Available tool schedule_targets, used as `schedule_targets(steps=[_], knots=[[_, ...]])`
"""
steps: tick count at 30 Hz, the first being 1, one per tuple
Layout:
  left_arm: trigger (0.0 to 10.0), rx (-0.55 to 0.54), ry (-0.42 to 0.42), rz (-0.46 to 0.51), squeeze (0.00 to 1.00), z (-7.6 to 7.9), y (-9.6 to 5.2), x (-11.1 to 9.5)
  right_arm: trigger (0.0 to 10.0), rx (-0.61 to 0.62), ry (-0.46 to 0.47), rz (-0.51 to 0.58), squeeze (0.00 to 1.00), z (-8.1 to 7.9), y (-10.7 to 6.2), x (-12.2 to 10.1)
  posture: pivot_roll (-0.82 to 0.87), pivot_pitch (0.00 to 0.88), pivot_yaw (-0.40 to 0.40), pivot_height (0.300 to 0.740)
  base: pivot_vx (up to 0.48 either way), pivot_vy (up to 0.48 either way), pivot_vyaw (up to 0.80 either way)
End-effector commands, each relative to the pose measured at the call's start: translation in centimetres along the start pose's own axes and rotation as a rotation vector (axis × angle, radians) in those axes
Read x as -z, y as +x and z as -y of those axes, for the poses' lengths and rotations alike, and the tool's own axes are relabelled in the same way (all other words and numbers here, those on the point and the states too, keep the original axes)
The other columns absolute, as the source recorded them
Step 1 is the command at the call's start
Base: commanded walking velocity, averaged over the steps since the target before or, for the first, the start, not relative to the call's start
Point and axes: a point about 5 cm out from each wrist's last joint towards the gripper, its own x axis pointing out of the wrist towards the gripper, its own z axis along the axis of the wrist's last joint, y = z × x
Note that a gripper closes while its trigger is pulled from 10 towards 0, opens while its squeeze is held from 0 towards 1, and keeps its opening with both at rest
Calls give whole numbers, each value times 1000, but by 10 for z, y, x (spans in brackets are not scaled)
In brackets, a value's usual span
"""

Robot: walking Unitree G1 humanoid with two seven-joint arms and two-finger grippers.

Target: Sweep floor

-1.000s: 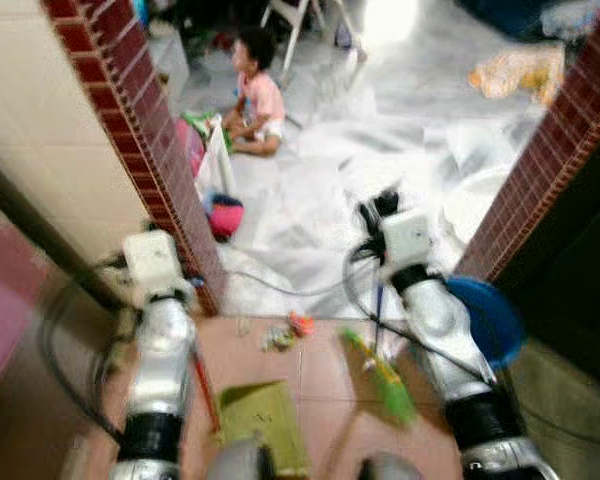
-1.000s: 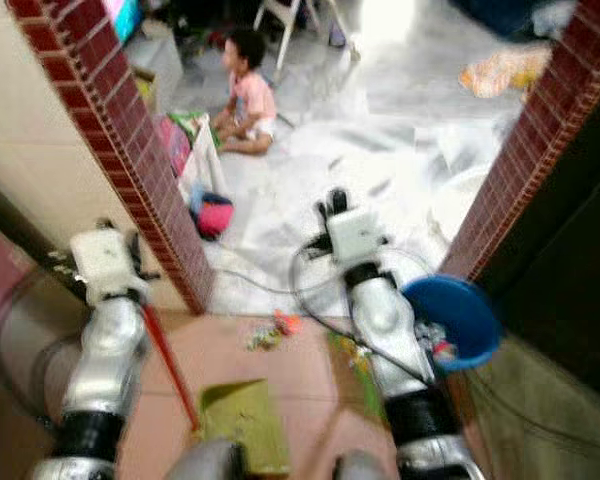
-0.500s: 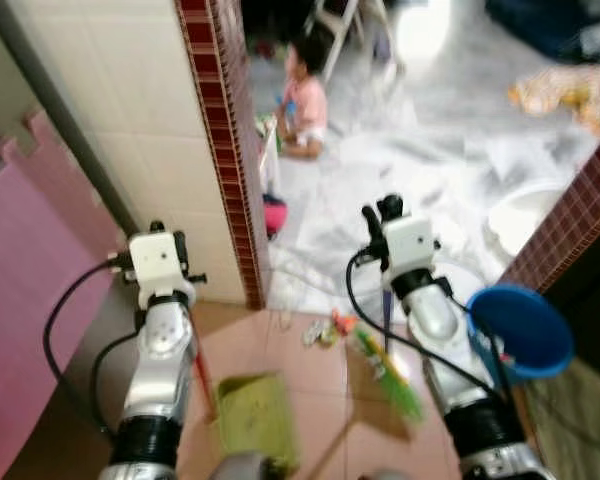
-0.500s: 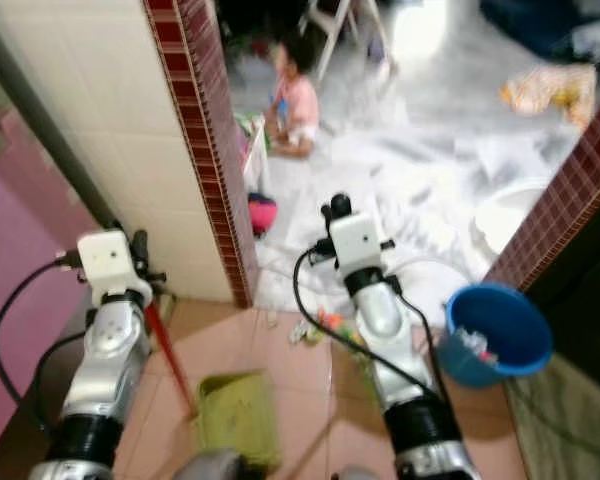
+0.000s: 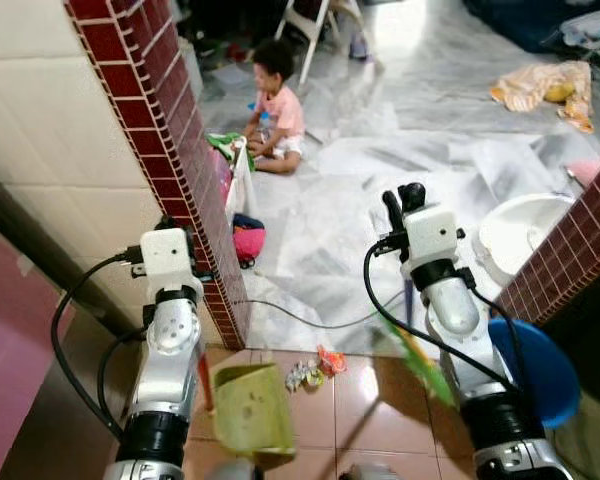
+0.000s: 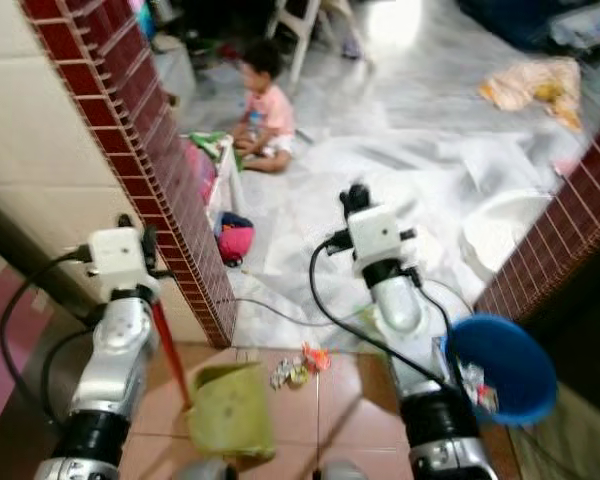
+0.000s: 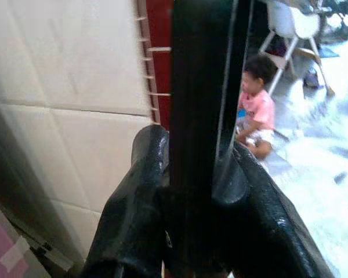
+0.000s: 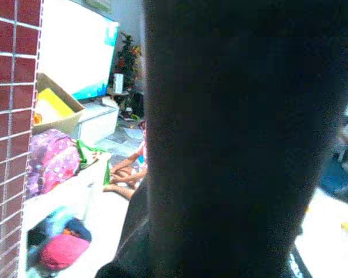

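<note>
Gripping dustpan handle (image 7: 200,116), left gripper (image 7: 191,168), seemingly.

One dustpan (image 5: 248,410), one broom (image 5: 417,355), one bucket (image 5: 536,368)

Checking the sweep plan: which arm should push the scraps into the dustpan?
Right. Its broom hangs just right of the scraps, with the green dustpan on the left arm's side ready to receive.
</note>
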Motion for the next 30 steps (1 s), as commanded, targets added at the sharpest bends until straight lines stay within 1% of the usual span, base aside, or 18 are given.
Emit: schedule_targets(steps=[1, 4, 6, 8, 10, 11, 13, 14, 15, 17, 19, 21, 22, 23, 25, 26, 29, 30], knots=[[10000, -41, 26, 46, 0, -8, 3, -8, 10000, -29, 17, 83, 0, -11, 9, -18, -63, 0, 49, 740, 0, 0, 0], [10000, -86, 56, 55, 0, -10, 3, -5, 10000, -33, 25, 82, 0, -12, 8, -17, -65, 0, 51, 740, 0, 0, 0], [10000, -96, 76, 83, 0, -10, 3, -4, 10000, -37, 29, 82, 0, -13, 9, -17, -65, 0, 52, 740, 0, 0, 0], [10000, -108, 81, 87, 0, -9, 4, -2, 10000, -46, 34, 84, 0, -15, 10, -18, -65, 0, 53, 740, 0, 0, 0], [10000, -121, 69, 72, 0, -9, 4, 3, 10000, -57, 40, 86, 0, -17, 11, -19, -63, 0, 53, 740, 0, 0, 0], [10000, -134, 41, 98, 0, -7, 3, 3, 10000, -63, 42, 88, 0, -19, 12, -19, -63, 0, 53, 740, 0, 0, 0], [10000, -145, 37, 84, 0, -3, 2, 8, 10000, -86, 53, 91, 0, -23, 14, -20, -62, 0, 53, 740, 0, 0, 0], [10000, -155, 18, 62, 0, -1, 2, 11, 10000, -96, 62, 90, 0, -25, 15, -20, -62, 0, 53, 740, 0, 0, 0], [10000, -153, 4, 35, 0, 3, 0, 15, 10000, -112, 83, 87, 0, -29, 16, -20, -61, 0, 50, 740, 0, 0, 0], [10000, -125, 2, 22, 0, 10, -2, 20, 10000, -125, 119, 78, 0, -32, 16, -20, -60, 0, 47, 740, 0, 0, 0], [10000, -101, -18, -26, 0, 18, -5, 31, 10000, -149, 157, 64, 0, -38, 18, -20, -61, 0, 46, 740, 0, 0, 0], [10000, -94, -17, -38, 0, 19, -6, 34, 10000, -156, 163, 62, 0, -40, 18, -20, -61, 0, 46, 740, 0, 0, 0], [10000, -86, -30, -58, 0, 22, -7, 37, 10000, -173, 176, 58, 0, -43, 19, -20, -65, 0, 43, 740, 0, 0, 0], [10000, -62, -39, -68, 0, 27, -8, 40, 10000, -204, 196, 47, 0, -48, 19, -20, -66, 0, 43, 740, 0, 0, 0], [10000, -51, -55, -81, 0, 29, -8, 42, 10000, -234, 214, 36, 0, -52, 18, -19, -69, 0, 43, 740, 0, 0, 0], [10000, -38, -64, -89, 0, 32, -8, 43, 10000, -283, 249, 15, 0, -58, 16, -18, -69, 0, 42, 740, 0, 0, 0], [10000, -20, -61, -97, 0, 35, -8, 45, 10000, -359, 312, -21, 0, -66, 13, -16, -71, 0, 41, 740, 0, 0, 0], [10000, -15, -64, -102, 0, 36, -8, 46, 10000, -394, 353, -30, 0, -68, 11, -17, -71, 0, 41, 740, 0, 0, 0]])
